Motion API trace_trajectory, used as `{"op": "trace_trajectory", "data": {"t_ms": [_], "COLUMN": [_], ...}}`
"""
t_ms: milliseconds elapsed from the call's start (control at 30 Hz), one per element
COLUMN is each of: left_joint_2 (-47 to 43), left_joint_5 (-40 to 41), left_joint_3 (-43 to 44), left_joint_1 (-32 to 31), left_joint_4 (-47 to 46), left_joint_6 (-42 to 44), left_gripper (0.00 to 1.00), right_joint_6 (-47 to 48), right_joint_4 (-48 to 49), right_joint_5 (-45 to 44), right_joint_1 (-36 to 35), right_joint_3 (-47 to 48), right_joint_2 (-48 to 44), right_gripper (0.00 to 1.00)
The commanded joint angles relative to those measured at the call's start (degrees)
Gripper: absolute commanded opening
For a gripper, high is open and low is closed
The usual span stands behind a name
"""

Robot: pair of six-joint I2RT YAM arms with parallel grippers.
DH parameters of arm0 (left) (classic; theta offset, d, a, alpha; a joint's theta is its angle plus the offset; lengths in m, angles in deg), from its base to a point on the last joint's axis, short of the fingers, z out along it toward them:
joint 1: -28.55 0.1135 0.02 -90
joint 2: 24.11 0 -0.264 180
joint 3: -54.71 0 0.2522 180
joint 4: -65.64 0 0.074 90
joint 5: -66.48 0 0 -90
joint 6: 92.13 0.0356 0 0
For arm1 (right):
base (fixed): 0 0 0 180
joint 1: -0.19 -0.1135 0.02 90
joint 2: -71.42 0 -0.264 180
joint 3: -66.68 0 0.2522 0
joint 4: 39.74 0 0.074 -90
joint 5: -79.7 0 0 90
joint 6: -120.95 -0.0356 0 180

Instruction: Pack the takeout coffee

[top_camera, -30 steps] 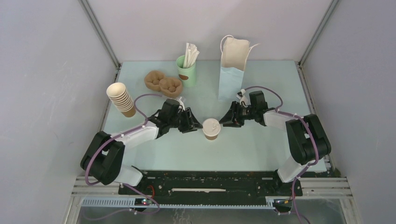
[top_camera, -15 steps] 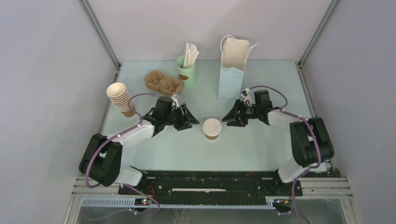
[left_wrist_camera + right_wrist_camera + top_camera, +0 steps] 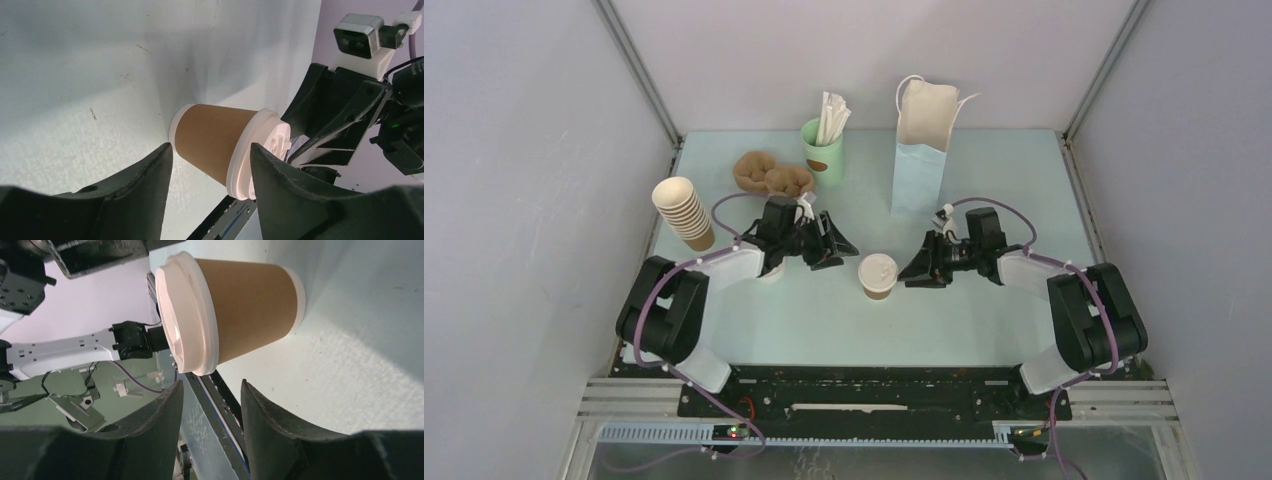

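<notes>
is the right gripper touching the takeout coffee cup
Apart. The right wrist view shows the right gripper open and short of the takeout coffee cup, with bare table between them.

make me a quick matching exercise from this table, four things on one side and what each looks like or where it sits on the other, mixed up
Things:
1. takeout coffee
2. paper bag
3. mint-green cup
4. stack of brown cups

Descriptions:
a. holds white sticks
b. short, with a white lid on top
c. nested together, farthest left
d. tallest, standing open at the back

Pairs: 1-b, 2-d, 3-a, 4-c
</notes>
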Motion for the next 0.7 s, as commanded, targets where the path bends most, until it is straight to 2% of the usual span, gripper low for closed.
{"op": "trace_trajectory", "data": {"t_ms": [0, 667], "left_joint_2": [2.02, 5.98], "left_joint_5": [-3.01, -4.95], "left_joint_3": [3.37, 3.71], "left_joint_1": [-0.02, -1.66], "left_joint_4": [-3.17, -7.12], "left_joint_6": [0.29, -0.46], "left_gripper": [0.62, 0.66], "right_joint_6": [-1.74, -3.57], "right_joint_4": [6.41, 9.91], "right_joint_5": [2.29, 1.60], "right_joint_1": [-1.40, -3.00], "right_joint_3": [-1.32, -1.96], "right_joint_2": [1.05, 3.61], "right_gripper": [0.53, 0.50]}}
